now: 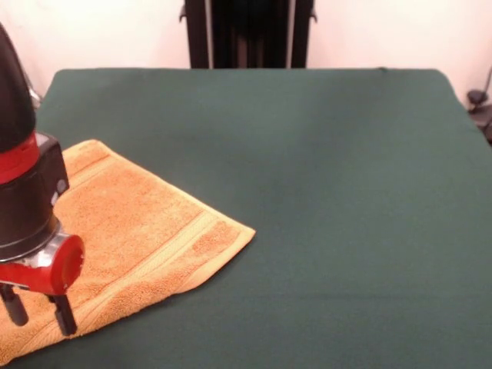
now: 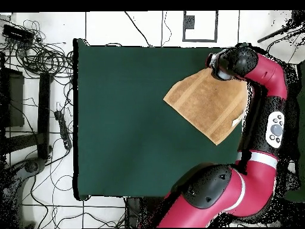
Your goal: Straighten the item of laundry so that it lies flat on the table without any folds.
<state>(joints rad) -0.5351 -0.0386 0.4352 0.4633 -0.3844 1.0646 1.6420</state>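
Observation:
The orange-tan towel (image 1: 146,231) lies spread out at a slant near the left edge of the dark green table (image 1: 323,192). A ribbed border band runs near its near-right end. Its left part runs out of the picture. My gripper (image 1: 40,311) hangs over the towel's near-left part, its two dark fingers apart with nothing between them; I cannot tell whether the tips touch the cloth. In the overhead view the towel (image 2: 205,101) sits by the table's (image 2: 119,119) right edge, and the gripper (image 2: 217,65) is over its upper corner.
The robot's dark pedestal (image 1: 246,31) stands behind the table's far edge. In the overhead view the red arm (image 2: 268,119) runs along the table's right side, partly over the towel's edge. Cables and gear (image 2: 36,53) lie on the floor to the left.

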